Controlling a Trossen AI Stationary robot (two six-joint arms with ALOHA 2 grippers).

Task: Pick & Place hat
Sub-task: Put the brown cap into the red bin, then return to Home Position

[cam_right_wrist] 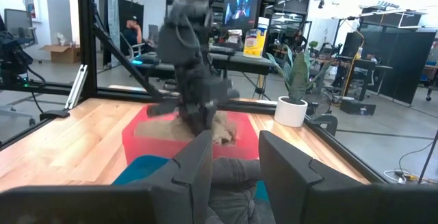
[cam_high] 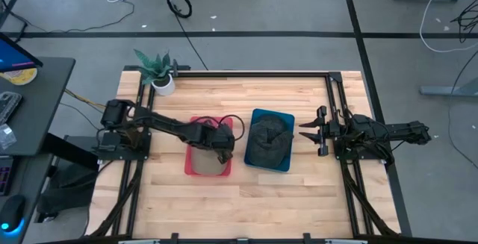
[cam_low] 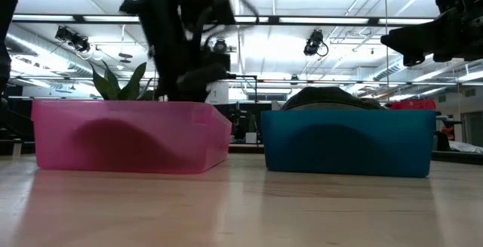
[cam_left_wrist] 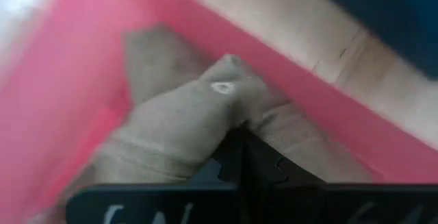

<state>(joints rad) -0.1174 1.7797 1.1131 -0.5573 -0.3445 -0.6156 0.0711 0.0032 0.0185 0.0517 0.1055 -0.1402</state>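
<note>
L gripper (cam_high: 221, 141) is down inside the shallow pink plastic bin (cam_high: 196, 166), jaws clenched on a tan cloth hat (cam_left_wrist: 185, 125). The hat is soft, crumpled fabric w/ folds, a stitched band along one edge and a small pale eyelet near the pinched spot; it's bunched up at the jaw tips, above the bin's pink floor. R gripper (cam_high: 309, 130) hovers just beside the blue rectangular plastic bin (cam_high: 286, 162), jaws apart, holding nothing. In the blue bin lies a dark grey cap (cam_high: 266, 139), rounded crown, poking above the rim in the low view. Both bins sit side by side, mid light-wood counter (cam_high: 299, 199). Small potted green plant in a white pot (cam_high: 162, 82) at the counter's far L corner.
</note>
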